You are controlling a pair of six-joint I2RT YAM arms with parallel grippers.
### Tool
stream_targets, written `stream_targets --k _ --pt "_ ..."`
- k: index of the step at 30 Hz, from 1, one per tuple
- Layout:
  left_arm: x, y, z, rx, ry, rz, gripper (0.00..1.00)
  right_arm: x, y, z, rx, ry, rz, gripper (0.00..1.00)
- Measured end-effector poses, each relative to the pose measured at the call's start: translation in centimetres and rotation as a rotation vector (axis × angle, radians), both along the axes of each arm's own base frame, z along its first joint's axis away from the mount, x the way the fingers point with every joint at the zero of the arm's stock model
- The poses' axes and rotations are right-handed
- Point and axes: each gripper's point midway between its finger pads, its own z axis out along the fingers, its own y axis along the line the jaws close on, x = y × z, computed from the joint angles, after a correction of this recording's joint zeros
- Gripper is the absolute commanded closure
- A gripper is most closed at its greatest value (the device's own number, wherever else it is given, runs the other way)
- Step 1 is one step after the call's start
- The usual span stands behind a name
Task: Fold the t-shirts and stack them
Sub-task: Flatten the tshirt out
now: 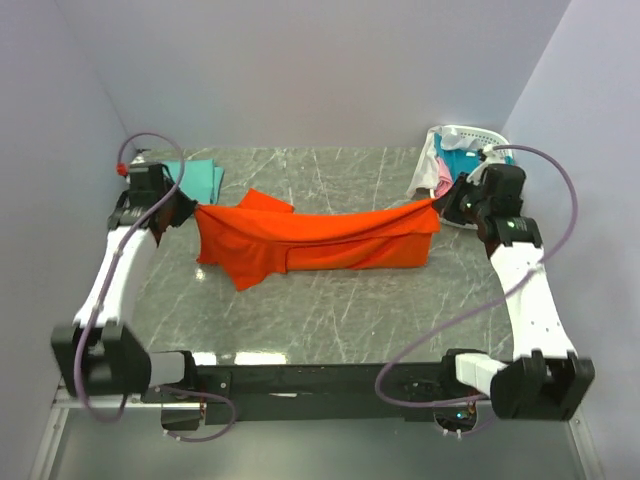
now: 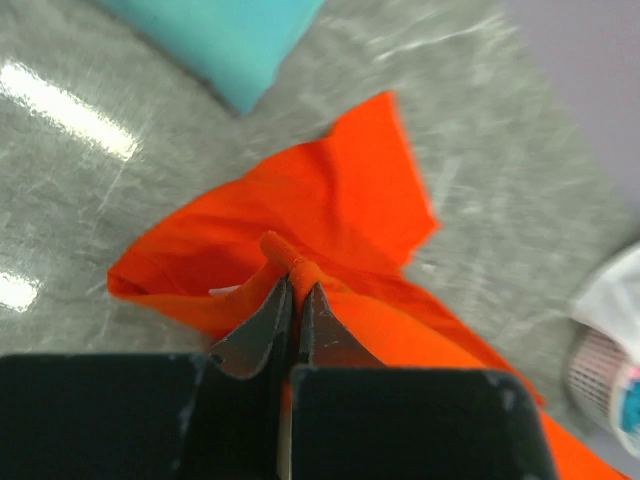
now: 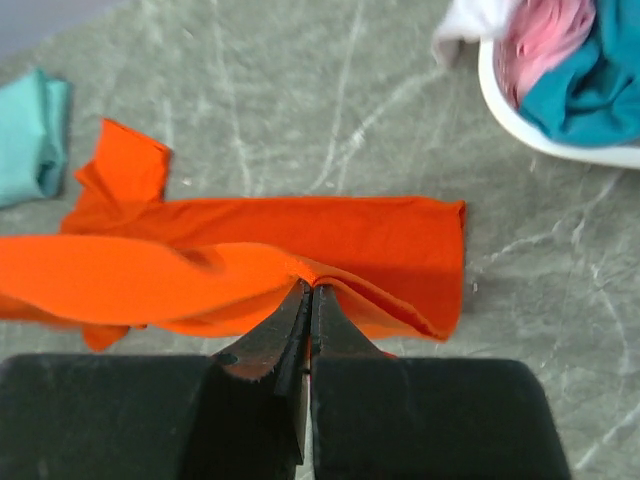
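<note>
My left gripper [image 2: 295,290] and right gripper [image 3: 308,292] each pinch an edge of the orange t-shirt [image 1: 320,245], stretched from 9 to 3 o'clock over the table [image 1: 330,320], while the white basket [image 3: 530,125] at 1 o'clock contains a teal-blue shirt [image 3: 590,90], a pink shirt [image 3: 545,35] and a white shirt [image 3: 475,15], and the folded mint-green t-shirt [image 1: 200,178] lies at 11 o'clock.

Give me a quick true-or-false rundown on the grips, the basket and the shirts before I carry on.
1. The left gripper and the right gripper are each shut on the orange t-shirt. True.
2. The mint-green t-shirt lies folded at the far left of the table. True.
3. The basket is empty. False: the basket holds crumpled t-shirts.
4. The orange t-shirt lies fully flat. False: its held edge hangs stretched between the grippers.
</note>
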Motion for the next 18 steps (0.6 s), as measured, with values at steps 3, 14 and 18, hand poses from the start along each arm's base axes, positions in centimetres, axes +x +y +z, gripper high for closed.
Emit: stream_targets --k 3,14,18 --pt "2.2 0.1 -5.7 -0.008 0.138 -0.001 0.97 1.6 -0.1 -4.1 0.01 0.095 -0.003 1.0" --pt "6.4 -0.3 -15.1 -0.042 0.35 -0.042 0.01 4.7 -1.6 -13.8 -0.011 0.356 -0.078 0.64" --pt "6.4 -0.4 -11.9 -0.037 0.268 -0.044 0.01 5.5 -2.2 -12.8 -0.028 0.322 -0.106 0.3"
